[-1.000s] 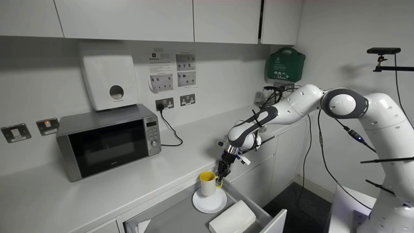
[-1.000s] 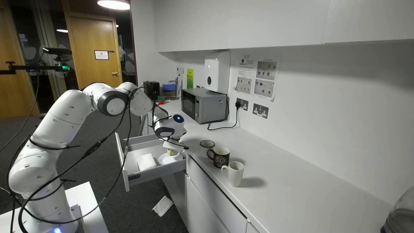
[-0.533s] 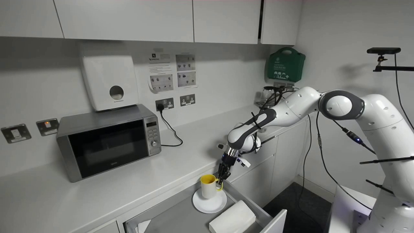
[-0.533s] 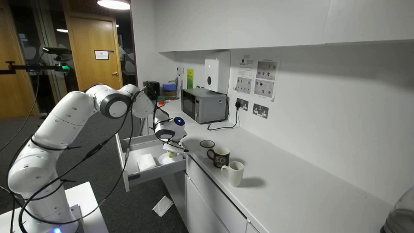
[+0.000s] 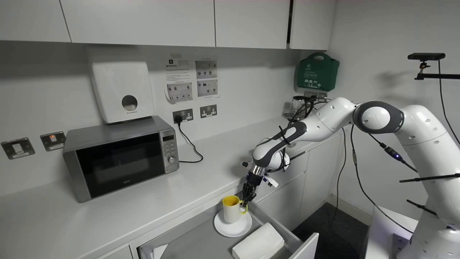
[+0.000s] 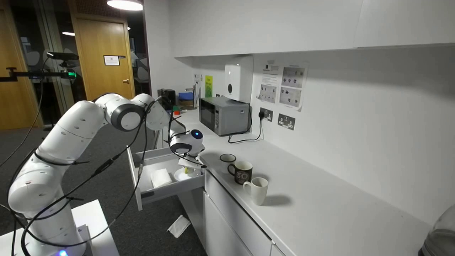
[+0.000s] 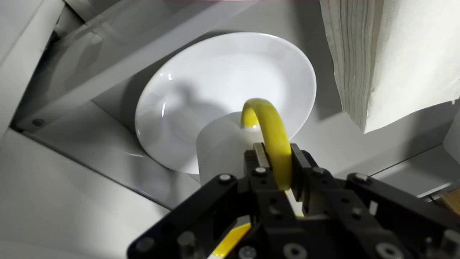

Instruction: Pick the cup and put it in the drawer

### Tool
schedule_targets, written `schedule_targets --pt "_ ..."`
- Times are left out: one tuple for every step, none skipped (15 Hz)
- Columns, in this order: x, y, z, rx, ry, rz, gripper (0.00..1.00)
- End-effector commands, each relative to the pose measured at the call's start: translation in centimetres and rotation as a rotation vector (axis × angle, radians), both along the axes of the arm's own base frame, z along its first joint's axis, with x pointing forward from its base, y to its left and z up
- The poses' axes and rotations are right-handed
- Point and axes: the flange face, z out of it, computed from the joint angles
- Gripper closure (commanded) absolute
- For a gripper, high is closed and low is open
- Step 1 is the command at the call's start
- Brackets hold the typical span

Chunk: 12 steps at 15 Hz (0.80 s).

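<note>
The cup is white outside with a yellow inside and yellow handle; it also shows in the wrist view. It is upright over the white plate inside the open white drawer. I cannot tell whether its base touches the plate, which also shows in the wrist view. My gripper points down and is shut on the yellow handle, one finger on each side, in the wrist view. In an exterior view only a bit of the yellow handle shows below my wrist.
A stack of paper towels lies in the drawer beside the plate. The worktop edge is just behind the drawer. A dark mug, a white mug and a dark-rimmed mug stand on the worktop. A grey microwave stands farther along.
My gripper and the cup have moved down a little together, and the cup is lower over the plate. The motion in the last half second is very small.
</note>
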Motion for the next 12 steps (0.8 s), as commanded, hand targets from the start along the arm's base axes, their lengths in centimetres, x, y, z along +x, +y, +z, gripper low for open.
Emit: schedule_targets --pt "0.0 0.0 0.6 0.025 -0.015 0.035 0.95" --pt "-0.1 0.1 0.4 0.027 -0.012 0.034 0.95" --pt "-0.2 0.2 0.3 0.028 -0.01 0.035 0.95" --pt "-0.3 0.2 0.0 0.028 -0.008 0.035 0.95" --pt "-0.4 0.3 -0.2 0.028 -0.004 0.035 0.95" --pt "-0.5 0.3 -0.5 0.028 -0.001 0.035 0.95" --pt "-0.6 0.3 -0.8 0.03 0.003 0.034 0.95" --pt "-0.7 0.2 -1.0 0.03 0.006 0.034 0.95" --pt "-0.7 0.2 -1.1 0.03 0.008 0.034 0.95" --pt "-0.8 0.2 -1.2 0.03 0.01 0.033 0.95" --pt "-0.8 0.1 -1.3 0.029 0.011 0.033 0.95" --pt "-0.8 0.1 -1.4 0.029 0.012 0.034 0.95"
